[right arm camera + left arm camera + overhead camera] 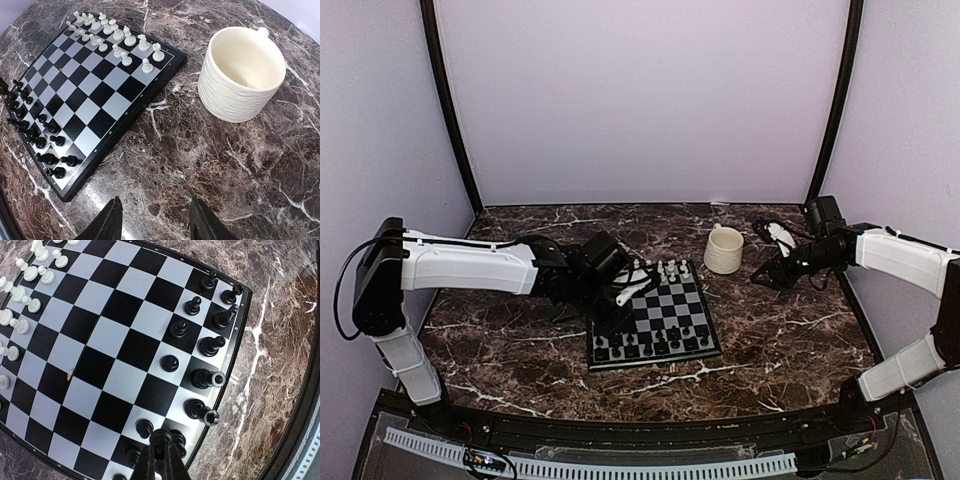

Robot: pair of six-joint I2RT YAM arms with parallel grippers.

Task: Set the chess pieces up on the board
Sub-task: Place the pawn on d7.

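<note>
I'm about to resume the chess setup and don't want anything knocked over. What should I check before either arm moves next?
1. Right hand open and empty: ok, it hovers over bare marble.
2. Left hand shut: ok. Whether it pinches a black piece: cannot tell.
3. White pieces in two rows at the far edge of the board: ok.
4. Black pieces all upright: ok, the wrist views show them standing.
5. Mug clear of the board: ok, it stands apart on the marble.
</note>
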